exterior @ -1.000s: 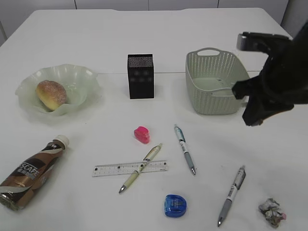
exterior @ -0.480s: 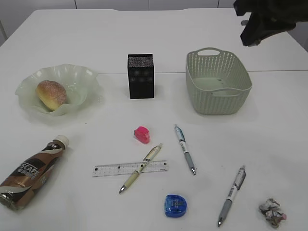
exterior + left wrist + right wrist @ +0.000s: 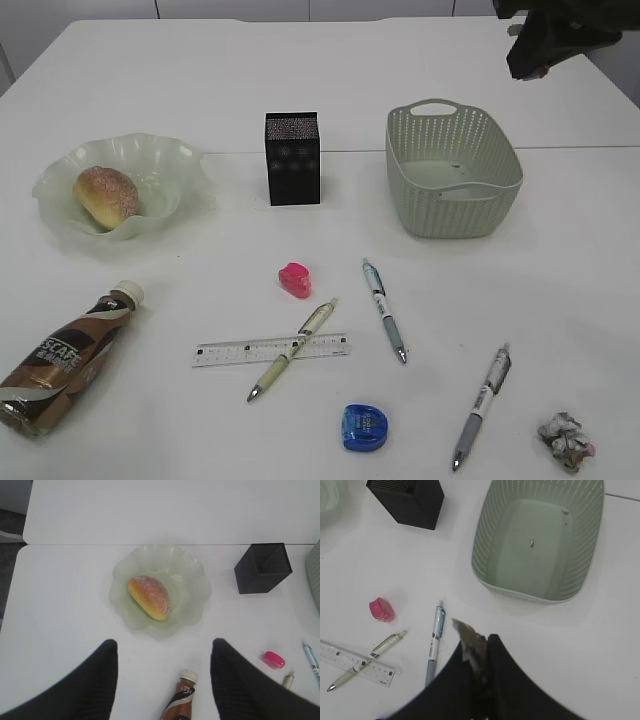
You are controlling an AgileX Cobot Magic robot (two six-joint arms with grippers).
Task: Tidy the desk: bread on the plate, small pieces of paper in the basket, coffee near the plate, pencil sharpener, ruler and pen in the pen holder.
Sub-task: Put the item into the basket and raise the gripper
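Observation:
My right gripper (image 3: 484, 647) is shut on a small crumpled piece of paper (image 3: 466, 637) and hangs high above the table, at the top right of the exterior view (image 3: 530, 60), in front of the green basket (image 3: 452, 175). My left gripper (image 3: 162, 680) is open and empty above the coffee bottle (image 3: 180, 702), in front of the plate (image 3: 192, 587) with the bread (image 3: 149, 597). On the table lie a ruler (image 3: 240, 351), three pens (image 3: 384, 310), a pink sharpener (image 3: 294, 279), a blue sharpener (image 3: 364, 427) and a paper ball (image 3: 566, 441). The black pen holder (image 3: 292, 158) stands upright.
The basket (image 3: 540, 545) holds only tiny specks. The coffee bottle (image 3: 65, 358) lies on its side at the front left. One pen (image 3: 292, 348) lies across the ruler. The left arm is out of the exterior view.
My right arm has risen from beside the basket's right edge to the top right corner of the view, then shifted slightly right. The objects on the table have not moved.

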